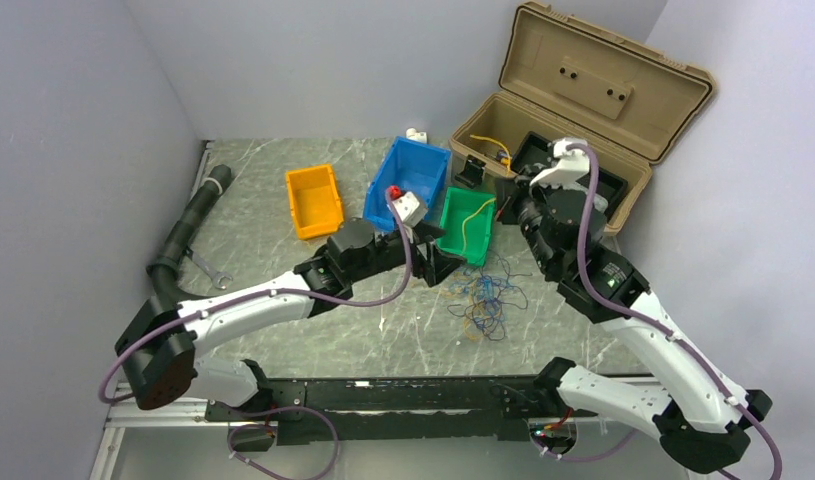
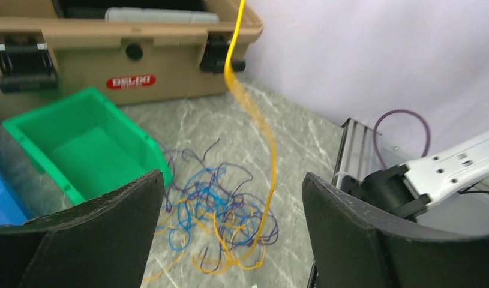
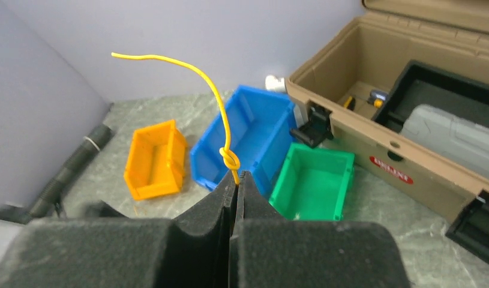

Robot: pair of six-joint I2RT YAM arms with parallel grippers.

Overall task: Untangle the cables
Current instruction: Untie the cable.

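The cables [image 1: 485,300] lie as a loose tangle of thin blue, yellow-orange and dark strands on the marble table, just in front of the green bin. In the left wrist view the tangle [image 2: 221,207] lies on the table beyond my left gripper [image 2: 231,176], which is open with nothing between its fingers. One yellow cable [image 2: 254,114] rises from the tangle, stretched upward. My right gripper [image 3: 236,177] is shut on that yellow cable [image 3: 221,114] just below a small knot [image 3: 228,159], and its free end curls above. From the top view the right gripper [image 1: 505,192] hovers over the green bin's far right corner.
A green bin [image 1: 446,215], a blue bin [image 1: 423,160], and an orange bin [image 1: 297,205] stand in a row behind the tangle. An open tan toolbox [image 1: 583,75] sits at the back right. A black corrugated hose [image 1: 191,218] and a wrench [image 1: 211,270] lie at the left.
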